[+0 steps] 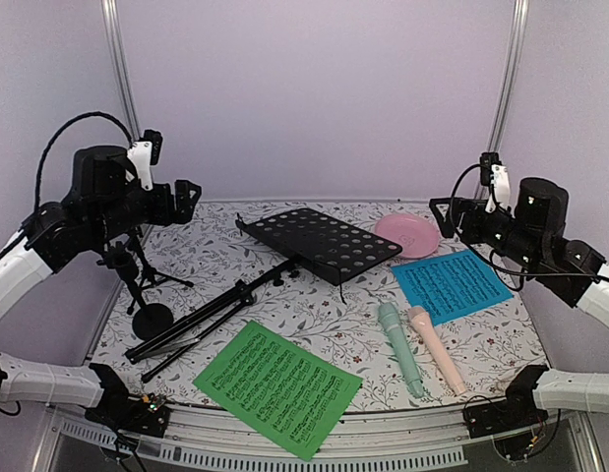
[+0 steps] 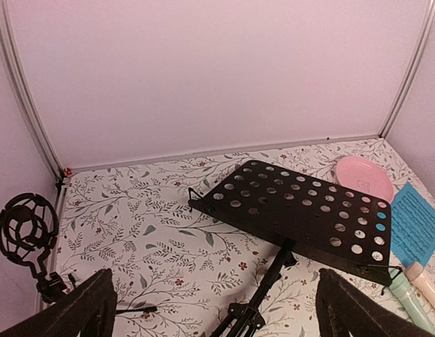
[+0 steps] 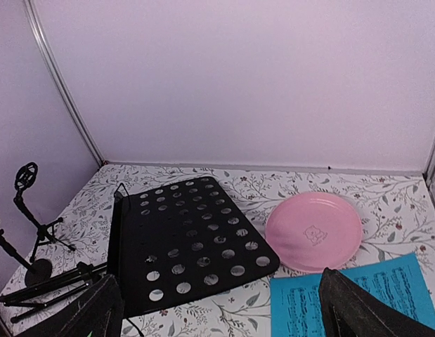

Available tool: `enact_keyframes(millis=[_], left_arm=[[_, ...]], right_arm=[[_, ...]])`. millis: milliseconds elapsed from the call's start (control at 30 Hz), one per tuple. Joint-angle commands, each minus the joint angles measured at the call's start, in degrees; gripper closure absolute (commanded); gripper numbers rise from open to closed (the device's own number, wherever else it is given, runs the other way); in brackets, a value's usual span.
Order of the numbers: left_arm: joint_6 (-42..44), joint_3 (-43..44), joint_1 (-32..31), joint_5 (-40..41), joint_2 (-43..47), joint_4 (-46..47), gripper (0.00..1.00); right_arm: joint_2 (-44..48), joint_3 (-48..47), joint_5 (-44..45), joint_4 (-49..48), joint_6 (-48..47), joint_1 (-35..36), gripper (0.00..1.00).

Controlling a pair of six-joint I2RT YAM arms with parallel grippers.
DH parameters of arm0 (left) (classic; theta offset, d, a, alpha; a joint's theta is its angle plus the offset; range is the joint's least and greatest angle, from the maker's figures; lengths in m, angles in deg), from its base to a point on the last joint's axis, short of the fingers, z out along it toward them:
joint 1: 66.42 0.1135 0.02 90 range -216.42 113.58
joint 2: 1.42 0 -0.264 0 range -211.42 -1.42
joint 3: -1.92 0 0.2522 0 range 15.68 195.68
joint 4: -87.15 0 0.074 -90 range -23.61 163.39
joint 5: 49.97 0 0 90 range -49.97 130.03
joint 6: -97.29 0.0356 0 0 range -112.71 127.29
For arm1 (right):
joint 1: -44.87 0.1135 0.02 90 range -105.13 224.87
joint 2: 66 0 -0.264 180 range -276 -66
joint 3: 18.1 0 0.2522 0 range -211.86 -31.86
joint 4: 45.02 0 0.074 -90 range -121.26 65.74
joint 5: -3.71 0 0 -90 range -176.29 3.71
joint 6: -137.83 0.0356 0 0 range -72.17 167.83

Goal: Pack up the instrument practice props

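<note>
**Surface.** Table [image 1: 324,317] covered in a white cloth printed with grey leaves and small red flowers.

**Room.** Plain lilac walls [image 1: 314,98] on three sides, with a metal post in each far corner [image 1: 122,79].

**Contents, top view.**
- Black perforated music desk [image 1: 324,241]: centre of frame, tilted. Its folded tripod [image 1: 211,315] lies flat, running toward the lower left.
- Two small black mic supports [image 1: 147,290]: upright at the left edge.
- Green sheet-music page [image 1: 277,385]: lower centre, flat, overhanging the near edge.
- Blue sheet-music page [image 1: 452,285]: right of centre, flat.
- Mint-green microphone [image 1: 397,349] and pale-pink microphone [image 1: 437,349]: side by side between the two pages.
- Round pink dish [image 1: 409,234]: just beside the desk's right corner.

**Left gripper** [image 1: 186,197]: raised at the upper left of the frame, above the mic supports. Its jaws stand wide apart and hold nothing. In its wrist view the fingers [image 2: 76,312] sit in the bottom corners, and the music desk lies between and beyond them, untouched.

**Right gripper** [image 1: 444,214]: raised at the right of the frame, near the dish and above the blue page. Its jaws are spread and empty. In its wrist view the fingers [image 3: 365,309] frame the desk, the dish and the blue page's edge, well apart from all three.
</note>
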Motion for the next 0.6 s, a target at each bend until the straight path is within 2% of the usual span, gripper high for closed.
enact_keyframes(millis=[0, 167, 567], left_arm=[[1.3, -1.7, 0.5, 4.7, 3.0, -1.1, 0.01], [0.9, -2.5, 0.7, 4.8, 3.7, -0.1, 0.01], [-0.4, -2.0, 0.7, 2.5, 1.3, 0.5, 0.01]], right_arm=[[5.1, 3.9, 3.6, 5.1, 10.0, -0.1, 0.01], [6.3, 4.4, 4.5, 8.4, 13.6, -0.1, 0.01], [7.7, 5.0, 3.3, 8.8, 15.7, -0.1, 0.01]])
